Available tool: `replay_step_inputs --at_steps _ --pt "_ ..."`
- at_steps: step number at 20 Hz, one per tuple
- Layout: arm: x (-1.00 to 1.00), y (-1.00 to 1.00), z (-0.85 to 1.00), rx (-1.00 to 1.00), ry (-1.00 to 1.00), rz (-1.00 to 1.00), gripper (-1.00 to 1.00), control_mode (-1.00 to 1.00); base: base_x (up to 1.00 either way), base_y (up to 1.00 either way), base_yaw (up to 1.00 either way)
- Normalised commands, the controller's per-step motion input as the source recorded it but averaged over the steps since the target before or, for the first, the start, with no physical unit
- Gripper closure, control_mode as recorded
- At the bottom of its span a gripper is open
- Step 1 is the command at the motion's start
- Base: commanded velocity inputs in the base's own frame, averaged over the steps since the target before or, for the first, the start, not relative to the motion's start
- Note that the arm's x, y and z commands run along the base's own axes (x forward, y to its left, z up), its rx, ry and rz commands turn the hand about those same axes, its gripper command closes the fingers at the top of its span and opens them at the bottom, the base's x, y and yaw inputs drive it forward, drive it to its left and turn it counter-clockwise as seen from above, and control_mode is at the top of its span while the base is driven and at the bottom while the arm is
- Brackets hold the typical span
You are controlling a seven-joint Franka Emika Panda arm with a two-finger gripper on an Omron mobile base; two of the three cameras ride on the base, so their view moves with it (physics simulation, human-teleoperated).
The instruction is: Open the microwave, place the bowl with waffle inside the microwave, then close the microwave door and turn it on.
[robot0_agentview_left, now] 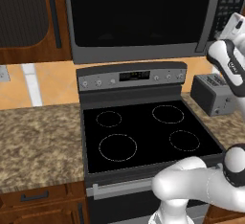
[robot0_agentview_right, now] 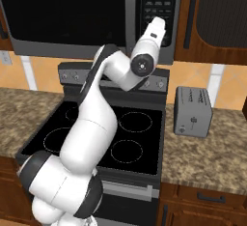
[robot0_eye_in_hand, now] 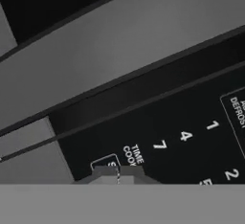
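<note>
The microwave (robot0_agentview_left: 143, 54) hangs above the stove, and its door (robot0_agentview_left: 139, 12) with the black glass window is closed. At its right side is the keypad (robot0_agentview_right: 161, 0). My hand reaches up to that keypad in both base views. In the hand view the keypad (robot0_eye_in_hand: 191, 137) is very close, with its digits and a "TIME COOK" label readable. My gripper (robot0_eye_in_hand: 117, 174) is shut, with its tips pressed together against a button at the keypad's lower part. The bowl and the waffle are out of view.
A black stove (robot0_agentview_left: 143, 132) with four burner rings sits below the microwave. A small grey toaster (robot0_agentview_right: 193, 111) stands on the granite counter (robot0_agentview_right: 207, 157) to its right. Wooden cabinets (robot0_agentview_left: 28, 17) flank the microwave. More counter (robot0_agentview_left: 38, 141) lies left of the stove.
</note>
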Motion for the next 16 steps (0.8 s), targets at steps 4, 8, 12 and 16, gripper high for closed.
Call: replay_step_inputs --at_steps 4,8,12,16 --pt "0.98 -0.10 -0.26 0.02 0.02 0.06 1.00 -1.00 0.00 0.00 0.00" --pt "1.00 0.26 -0.74 -0.03 0.03 0.03 1.00 -1.00 0.00 0.00 0.00" --pt "0.96 0.45 -0.32 -0.13 0.10 0.01 1.00 -1.00 0.00 0.00 0.00" --pt "0.61 0.45 -0.04 -0.16 0.14 0.04 1.00 -1.00 0.00 0.00 0.00"
